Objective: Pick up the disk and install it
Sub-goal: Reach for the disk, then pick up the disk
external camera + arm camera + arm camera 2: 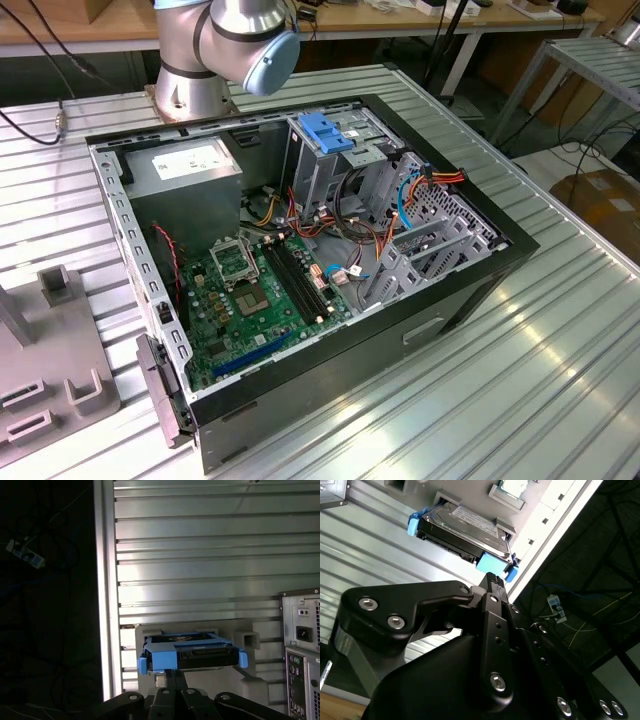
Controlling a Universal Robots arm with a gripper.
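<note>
The disk (465,527) is a dark drive with a white label in a blue plastic carrier. It rests in a light grey holder (250,640) on the ribbed metal table. In the first wrist view the disk (200,652) shows its connector end and blue frame. My gripper (492,578) has its black fingers pressed together with nothing between them. The tips sit just short of the carrier's blue end, and in the first wrist view the gripper (174,674) is close below the disk's blue edge. Contact cannot be judged.
An open computer case (480,270) lies on the table, with the motherboard, loose cables, a grey power supply (185,165) and a blue-handled drive cage (325,130). The arm's base (220,40) stands behind it. The table edge (107,605) runs close to the holder.
</note>
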